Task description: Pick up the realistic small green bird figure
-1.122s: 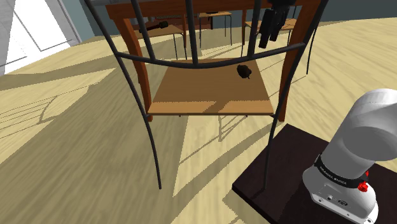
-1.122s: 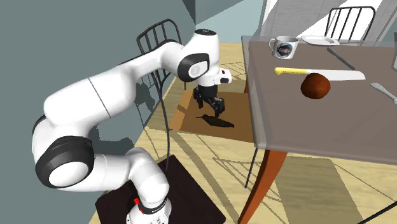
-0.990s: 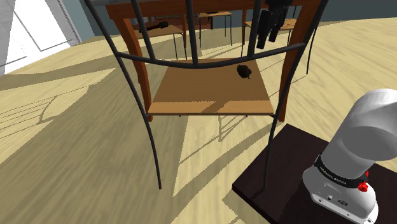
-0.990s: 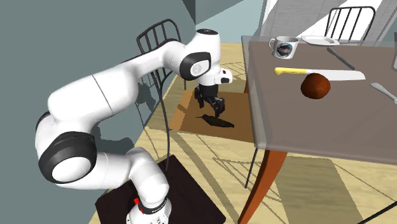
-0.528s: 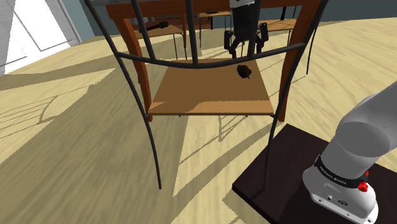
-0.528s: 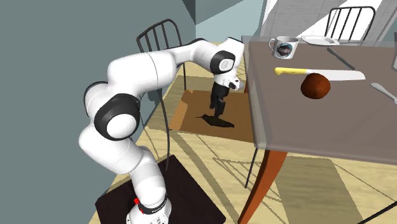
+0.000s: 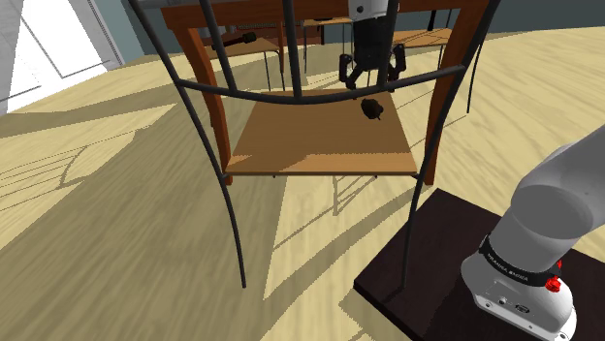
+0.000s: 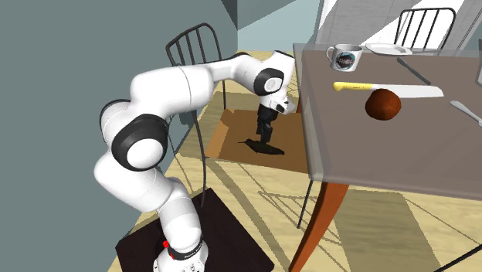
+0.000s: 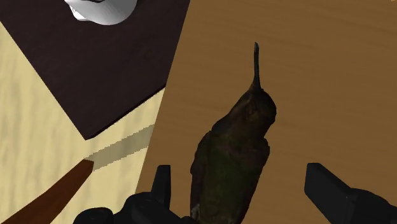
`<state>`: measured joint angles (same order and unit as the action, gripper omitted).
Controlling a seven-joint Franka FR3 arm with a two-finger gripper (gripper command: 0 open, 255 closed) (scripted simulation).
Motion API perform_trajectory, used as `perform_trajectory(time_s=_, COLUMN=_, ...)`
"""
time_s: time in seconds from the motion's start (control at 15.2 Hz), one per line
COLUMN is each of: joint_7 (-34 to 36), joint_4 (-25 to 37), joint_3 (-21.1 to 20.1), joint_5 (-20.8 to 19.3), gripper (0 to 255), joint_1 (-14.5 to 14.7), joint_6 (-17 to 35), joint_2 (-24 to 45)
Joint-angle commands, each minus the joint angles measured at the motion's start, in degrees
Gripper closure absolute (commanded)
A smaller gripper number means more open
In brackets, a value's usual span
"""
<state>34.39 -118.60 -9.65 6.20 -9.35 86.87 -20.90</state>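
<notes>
Bird figure (image 9: 232, 159) (dark olive-brown, with a long thin beak) is lying on the wooden chair seat (image 9: 331, 76), directly between the jaws, which are standing spread wide and touching neither flank. The gripper (image 9: 240, 181) is pointing down at the figure. In the shoulder view the gripper (image 7: 371, 76) is hovering just above the figure (image 7: 372, 109), which is sitting on the far part of the seat (image 7: 320, 145), toward that view's right.

Over the last second the hand has been swinging in from a tilted pose further to the shoulder view's right. In the last half second it has been sinking slightly closer.

Judgement: alignment is finishing, so the grasp is now calling for a short descent and then closing across the body.

The chair's dark backrest rail (image 7: 291, 97) is crossing the shoulder view nearer than the gripper, and the stand (image 7: 436, 266) is sitting behind the backrest's leg.
</notes>
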Motion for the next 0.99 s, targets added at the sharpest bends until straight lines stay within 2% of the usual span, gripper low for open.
perform_trajectory(time_s=0.0, joint_7=-0.07, joint_4=-1.16, joint_3=0.32, joint_5=0.09, gripper=0, joint_1=-0.49, joint_6=0.42, joint_2=4.18)
perform_trajectory(time_s=0.07, joint_7=-0.85, joint_4=-1.99, joint_3=0.81, joint_5=-0.14, gripper=255, joint_1=-0.74, joint_6=0.72, joint_2=3.73)
perform_trajectory(time_s=0.2, joint_7=-0.54, joint_4=-3.98, joint_3=0.61, joint_5=0.31, gripper=255, joint_1=-0.43, joint_6=0.64, joint_2=1.62)
perform_trajectory(time_s=0.59, joint_7=-0.22, joint_4=-3.91, joint_3=0.44, joint_5=0.52, gripper=255, joint_1=-0.27, joint_6=0.06, joint_2=1.06)
perform_trajectory(time_s=0.66, joint_7=-0.06, joint_4=-1.16, joint_3=0.36, joint_5=0.08, gripper=255, joint_1=-0.44, joint_6=0.42, joint_2=4.18)
perform_trajectory(time_s=0.92, joint_7=0.13, joint_4=1.94, joint_3=0.48, joint_5=0.03, gripper=255, joint_1=-0.48, joint_6=-2.65, joint_2=4.2)
